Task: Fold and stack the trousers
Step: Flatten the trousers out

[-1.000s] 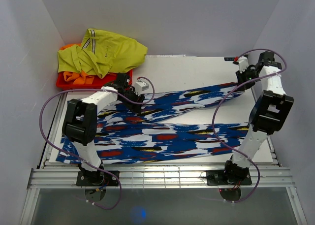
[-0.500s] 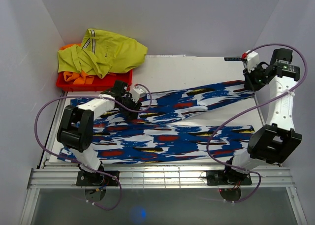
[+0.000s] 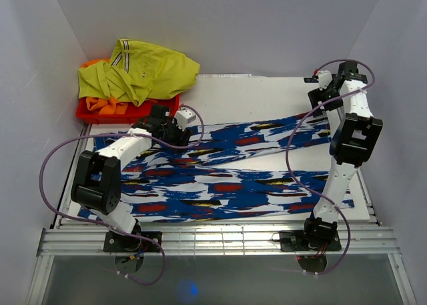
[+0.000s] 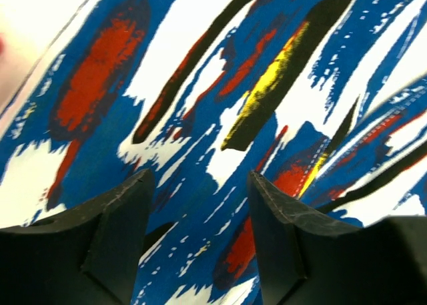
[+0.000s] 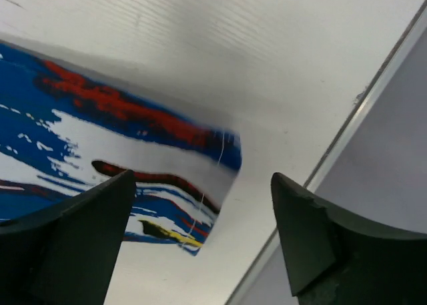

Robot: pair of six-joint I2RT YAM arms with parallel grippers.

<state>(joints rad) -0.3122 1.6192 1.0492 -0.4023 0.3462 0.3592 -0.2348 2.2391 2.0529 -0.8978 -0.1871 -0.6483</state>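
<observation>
1. The royal-blue blotched fabric trousers [image 3: 227, 185] lie flat across the white counter [image 3: 253, 95], legs splayed apart and apparently unfolded.
2. The left gripper [image 4: 200, 178] hovers over the cloth, jaws parted, empty.
3. The right gripper [image 5: 202, 178] hangs above the far hem, jaws wide, empty.
4. Folding and stacking both remain.

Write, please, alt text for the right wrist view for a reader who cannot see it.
The end of one leg of the trousers, blue with white, red, black and yellow blotches, lies on the white table, ungripped. The right gripper shows two dark fingers wide apart at the bottom of the view; a grey wall borders the table at right.
</observation>
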